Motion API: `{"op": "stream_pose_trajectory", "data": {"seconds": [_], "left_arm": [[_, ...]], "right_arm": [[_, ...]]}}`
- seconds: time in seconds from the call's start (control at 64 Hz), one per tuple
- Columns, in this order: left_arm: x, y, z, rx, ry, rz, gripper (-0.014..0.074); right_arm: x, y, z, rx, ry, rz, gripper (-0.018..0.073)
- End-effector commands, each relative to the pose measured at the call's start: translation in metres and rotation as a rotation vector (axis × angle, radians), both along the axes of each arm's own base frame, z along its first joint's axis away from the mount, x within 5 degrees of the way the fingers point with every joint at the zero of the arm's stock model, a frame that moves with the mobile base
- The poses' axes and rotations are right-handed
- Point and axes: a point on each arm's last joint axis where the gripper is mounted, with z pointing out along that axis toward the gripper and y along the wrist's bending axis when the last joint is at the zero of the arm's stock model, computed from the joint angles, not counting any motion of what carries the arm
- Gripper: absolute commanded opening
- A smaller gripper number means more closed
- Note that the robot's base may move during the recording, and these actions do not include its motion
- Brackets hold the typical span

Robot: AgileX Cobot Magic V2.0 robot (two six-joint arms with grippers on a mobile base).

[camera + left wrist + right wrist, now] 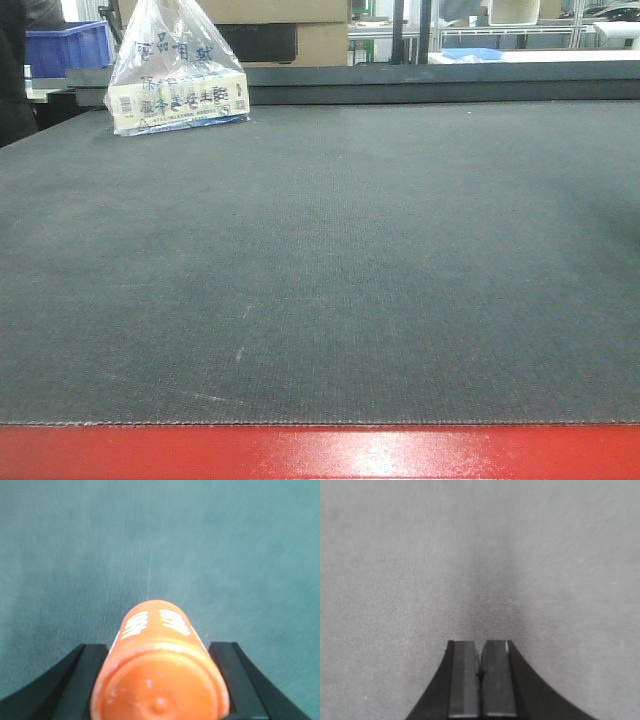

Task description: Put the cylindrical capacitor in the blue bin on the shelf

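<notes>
While the orange capacitor (159, 675) is clamped between the left fingers (75, 680), you see it end-on in the left wrist view. Its round cap faces the camera and its white-printed side points away over the worktop (150, 540). Holding it along its length, with one finger on each flank, probably keeps the cylinder from rolling and lets it go into a container nose-first. The right fingers (465, 680) are pressed together on nothing and hang above bare mat, most likely parked as the idle side.

Take the printed plastic bag (178, 75) as your landmark. It stands on the far left part of the dark, finely woven mat. A red edge strip (320, 455) runs along the near border, well in front of the bag. Neither arm appears in the front view, so you cannot place the capacitor relative to the bag.

Behind the bag and to its left, off the worktop, stands a blue bin (65, 45). It may be your target, though whatever it rests on is not clear. Behind the bag and to its right are cardboard boxes (300, 30) and metal racking. The carry is judged to be in hand and the placing not yet done
</notes>
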Motion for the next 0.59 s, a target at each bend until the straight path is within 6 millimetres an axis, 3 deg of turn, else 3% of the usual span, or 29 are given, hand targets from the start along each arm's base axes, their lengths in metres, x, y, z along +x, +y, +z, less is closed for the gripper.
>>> {"op": "stream_pose_trajectory", "data": {"seconds": [0.0,0.266,0.578], "left_arm": [[-0.017,-0.003,0.003,-0.006,-0.093,0.001,-0.0111],[-0.058,-0.005,0.019,0.006,-0.264,0.004,-0.0111],[-0.049,-0.004,0.008,0.003,-0.218,0.004,-0.0111]], "right_arm": [[-0.009,-0.001,0.003,-0.016,-0.046,0.0,-0.0169],[-0.021,-0.003,0.008,-0.053,-0.076,0.006,-0.0169],[-0.02,-0.003,0.009,-0.054,-0.09,0.004,-0.0169]]}}
